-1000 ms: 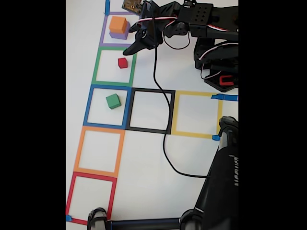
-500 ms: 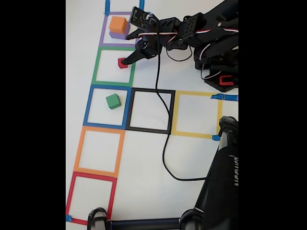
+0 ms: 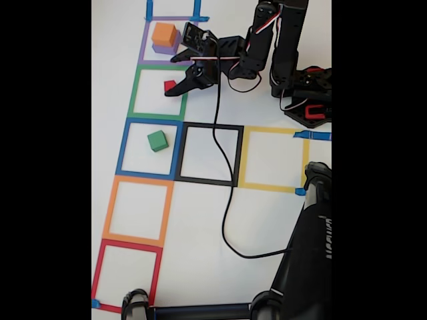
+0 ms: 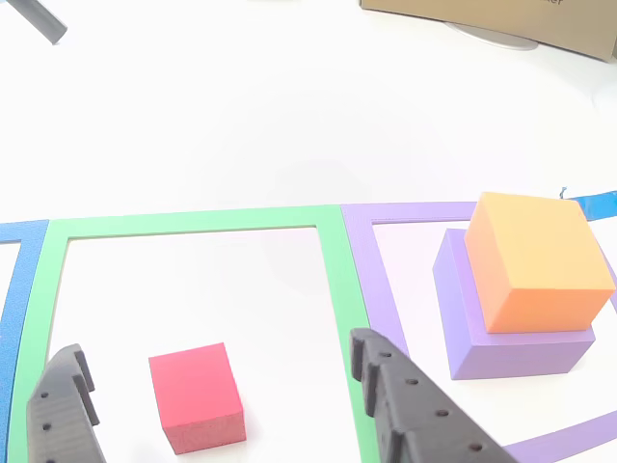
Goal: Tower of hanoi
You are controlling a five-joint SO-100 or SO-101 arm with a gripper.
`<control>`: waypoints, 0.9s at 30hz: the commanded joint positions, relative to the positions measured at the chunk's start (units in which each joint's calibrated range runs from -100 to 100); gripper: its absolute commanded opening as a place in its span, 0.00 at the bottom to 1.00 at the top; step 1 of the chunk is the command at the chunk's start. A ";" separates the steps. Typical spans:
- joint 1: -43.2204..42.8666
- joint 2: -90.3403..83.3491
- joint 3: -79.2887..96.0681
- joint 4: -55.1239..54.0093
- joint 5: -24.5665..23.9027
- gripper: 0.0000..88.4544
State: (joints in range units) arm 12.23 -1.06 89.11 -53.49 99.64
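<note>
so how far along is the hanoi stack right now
Done: the orange block sits on the purple block in the purple square. In hand: the open hand straddles the red block in the green square, not yet gripping. Left: the green block waits alone in the blue square.

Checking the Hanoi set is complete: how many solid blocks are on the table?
4: orange block atop purple block in the purple square, red block in the green square, green block in the blue square.

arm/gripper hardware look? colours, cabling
Black plastic arm, with a red part at its base. Gripper has matte black fingers with rows of small holes. A red-and-white wire runs along the wrist; a black cable trails across the table.
</note>
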 commanded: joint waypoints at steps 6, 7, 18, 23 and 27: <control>-1.68 10.54 -3.29 -10.32 0.36 0.36; -2.16 11.51 -3.20 -11.37 0.36 0.36; -5.52 20.15 -6.11 -17.53 0.36 0.33; -5.42 21.77 -7.56 -18.01 0.36 0.33; -5.23 22.33 -7.75 -17.93 0.36 0.33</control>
State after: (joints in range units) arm 6.96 21.40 82.03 -70.33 99.64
